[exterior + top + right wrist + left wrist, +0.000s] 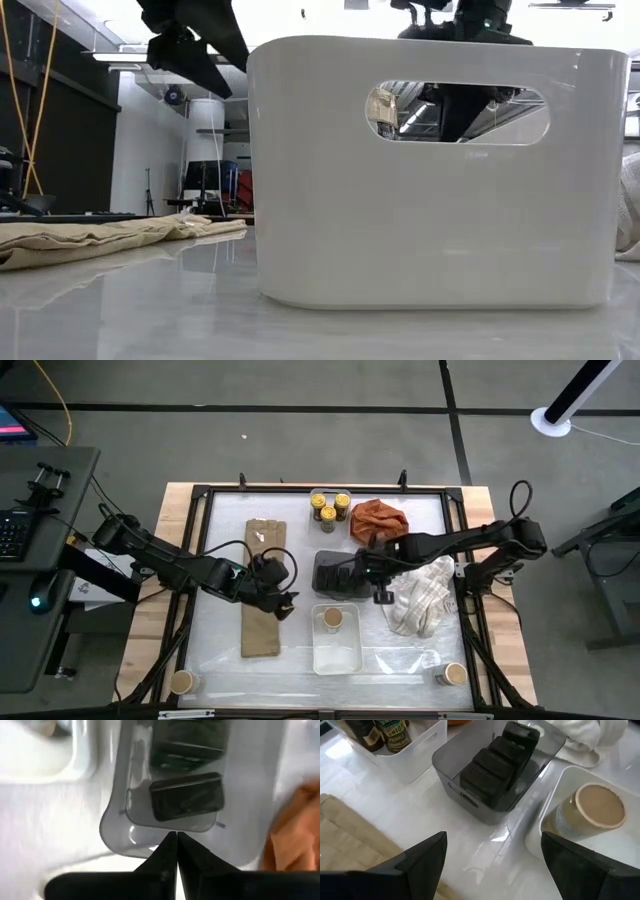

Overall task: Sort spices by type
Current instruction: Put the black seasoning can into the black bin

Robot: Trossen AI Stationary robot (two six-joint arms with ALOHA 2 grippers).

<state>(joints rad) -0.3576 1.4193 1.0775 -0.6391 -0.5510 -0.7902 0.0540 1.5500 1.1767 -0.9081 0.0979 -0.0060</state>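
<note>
The dark tins (pixel 497 762) lie in a row inside the grey tray (pixel 470 805) at the middle of the high view, so that group looks sorted; they seem stiff and flat-sided, best pinched across the narrow sides. The yellow-lidded jars (pixel 328 507) stand together in a white tray near the top centre of the high view. One tan-topped tub (pixel 332 618) sits in the white tray (pixel 336 655) just below the grey one, while two more tubs wait outside it, one at the lower left corner (pixel 181 682) and one at the lower right (pixel 455 675). These tubs look light, rigid and smooth-walled, probably a little slippery, so a grip around the round body below the lid seems safest, with modest squeeze. The right gripper (pixel 176 851) hangs over the near end of the grey tray with its fingers pressed together and nothing between them. The left gripper (pixel 283 602) hovers over the brown paper bag (pixel 262 590) left of centre, fingers spread wide and empty. An orange cloth (pixel 378 518) and a white towel (pixel 422 598) lie on the right side of the table.
</note>
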